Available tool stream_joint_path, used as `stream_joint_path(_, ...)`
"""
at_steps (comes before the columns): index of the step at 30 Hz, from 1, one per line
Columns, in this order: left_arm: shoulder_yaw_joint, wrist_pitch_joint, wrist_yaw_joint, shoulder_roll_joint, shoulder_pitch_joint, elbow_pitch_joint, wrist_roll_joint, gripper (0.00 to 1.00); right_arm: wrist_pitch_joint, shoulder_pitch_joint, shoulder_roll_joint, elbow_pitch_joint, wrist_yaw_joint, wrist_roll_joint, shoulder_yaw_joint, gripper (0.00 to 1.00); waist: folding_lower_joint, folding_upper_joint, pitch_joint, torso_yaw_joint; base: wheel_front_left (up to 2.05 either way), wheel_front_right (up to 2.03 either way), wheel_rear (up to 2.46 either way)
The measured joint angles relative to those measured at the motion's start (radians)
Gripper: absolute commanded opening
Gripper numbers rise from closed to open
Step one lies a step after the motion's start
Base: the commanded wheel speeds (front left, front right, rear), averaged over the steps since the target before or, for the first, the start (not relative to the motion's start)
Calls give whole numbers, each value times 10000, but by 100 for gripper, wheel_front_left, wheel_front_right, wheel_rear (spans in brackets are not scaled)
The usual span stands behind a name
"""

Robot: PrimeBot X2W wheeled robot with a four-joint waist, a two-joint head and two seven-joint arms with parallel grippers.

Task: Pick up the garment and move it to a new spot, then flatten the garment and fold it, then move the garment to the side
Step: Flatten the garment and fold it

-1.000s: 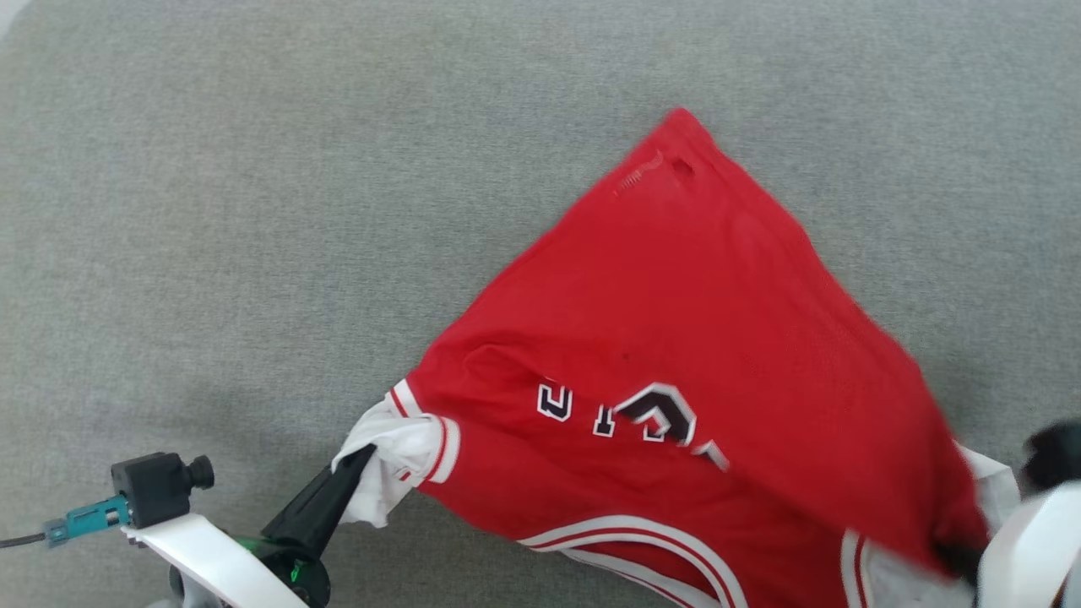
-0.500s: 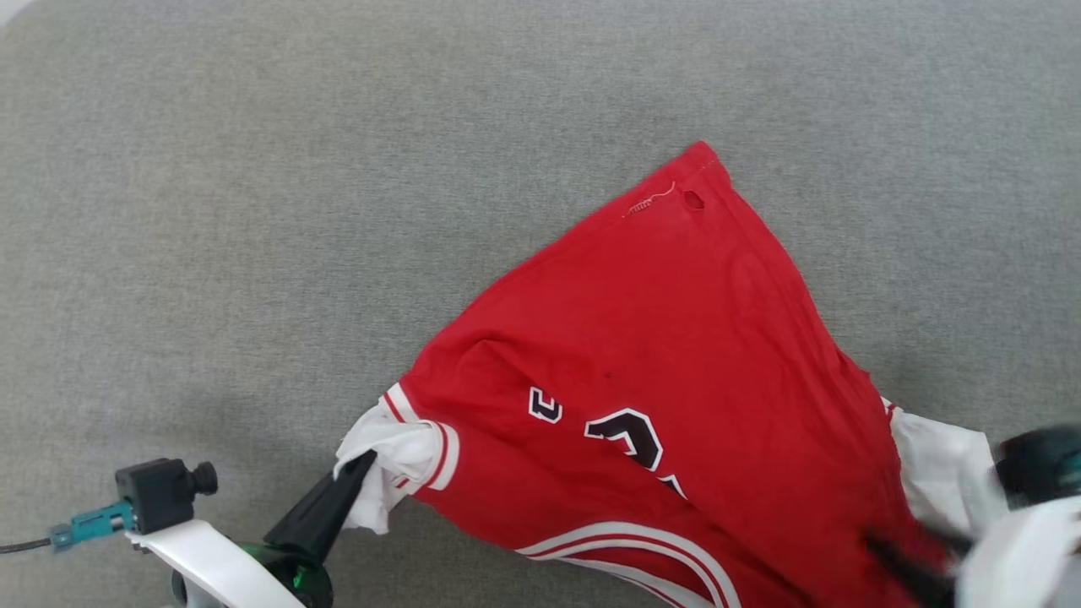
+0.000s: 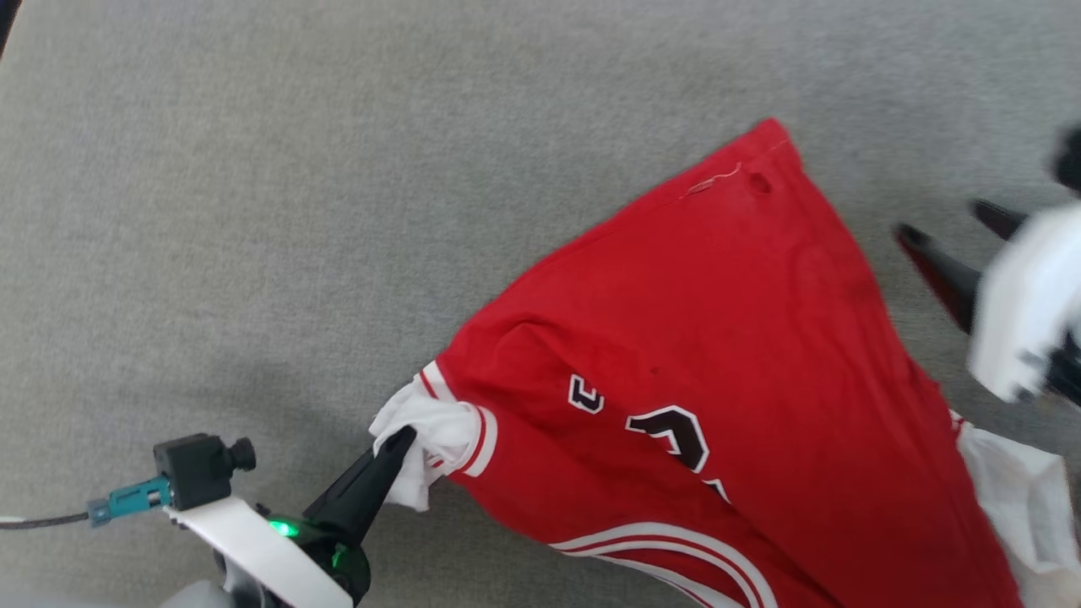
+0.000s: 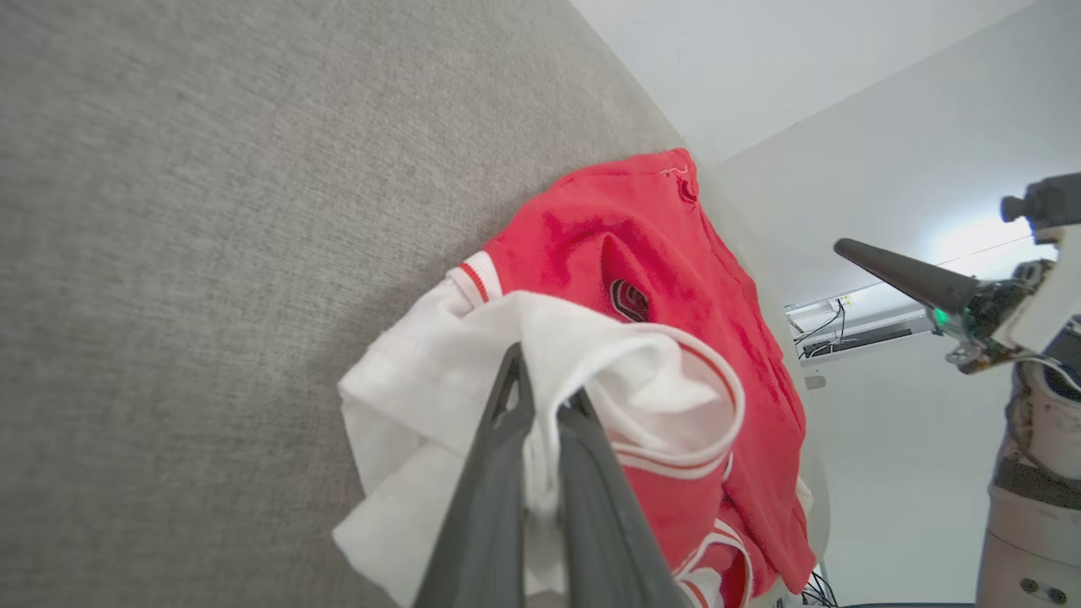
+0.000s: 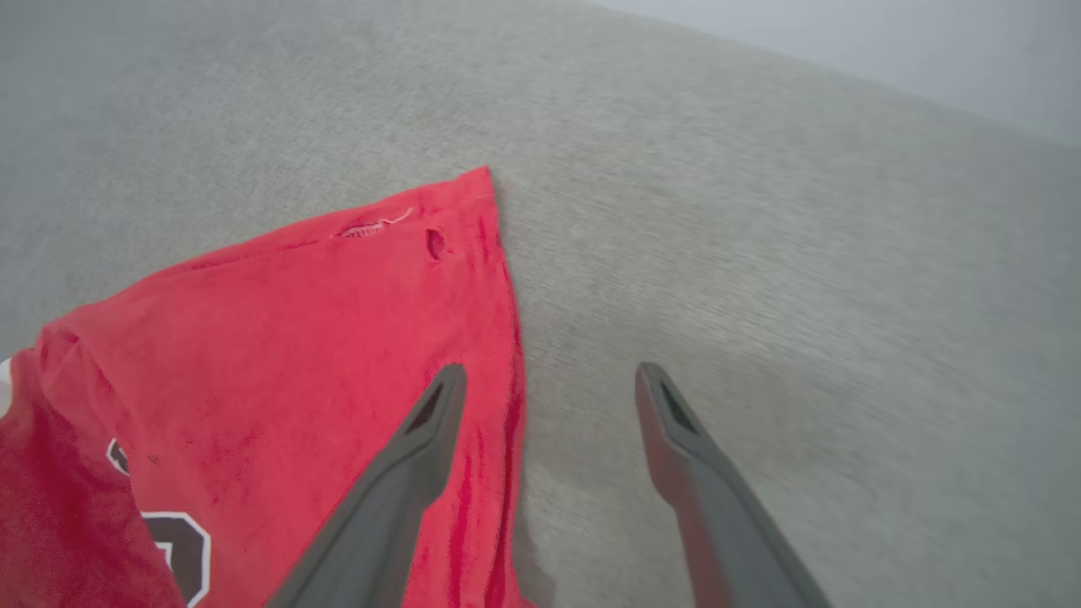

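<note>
The garment (image 3: pixel 726 355), a red jersey with white sleeves and striped trim, lies spread on the grey surface (image 3: pixel 296 211), its hem corner pointing away from me. My left gripper (image 3: pixel 404 439) is shut on the garment's white left sleeve (image 3: pixel 426 443); the left wrist view has the cloth (image 4: pixel 540 371) pinched between its fingers (image 4: pixel 498 473). At the right edge my right gripper (image 3: pixel 946 221) hovers open and blurred beside the garment's right side. In the right wrist view its fingers (image 5: pixel 431 422) stand apart, holding nothing, over that edge (image 5: pixel 498 338).
Grey fabric (image 5: pixel 760 211) stretches out on all sides of the garment. The other white sleeve (image 3: pixel 1018 490) lies loose at the lower right. White walls and some cables (image 4: pixel 844 321) are seen beyond the surface's edge in the left wrist view.
My right gripper let go of the garment's red body, opened and swung up and away to the far right. The head camera shifted. The left gripper kept its hold.
</note>
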Motion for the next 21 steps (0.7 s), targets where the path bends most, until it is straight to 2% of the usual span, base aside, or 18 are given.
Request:
stream_joint_path(1,-82,0,0,-59,-148,0,-4,0,-232,-677,-23,1003,0,-205,614,100,0,0,153,129,0,0,0)
stream_joint_path(6,-174,0,0,-201,-408,36,-63,0,-732,-2126,107,3321,0,-642,1829,100,0,0,518,403,0,0,0)
stream_joint_path(13,-324,0,0,-449,-712,107,-107,0,-1170,-3282,-94,5423,0,-940,2959,100,0,0,783,751,0,0,0)
stream_joint_path(14,-339,0,0,-477,-732,123,-107,0,-1104,-3370,-128,5605,0,-905,3120,84,0,0,790,780,0,0,0)
stream_joint_path(15,-359,0,0,-497,-746,134,-109,0,-1087,-3446,-180,5724,-2,-826,3239,55,0,0,783,799,0,0,0)
stream_joint_path(16,-366,0,0,-497,-746,157,-127,0,-1103,-3483,-182,5841,-2,-748,3290,12,0,0,765,808,0,0,0)
stream_joint_path(17,-368,0,0,-500,-748,180,-140,0,-1177,-3515,-171,5948,-2,-692,3333,0,0,0,738,809,0,0,0)
stream_joint_path(21,-316,0,0,-445,-765,293,-140,0,-1712,-3571,-50,6357,2,-560,3382,0,0,0,584,717,0,0,0)
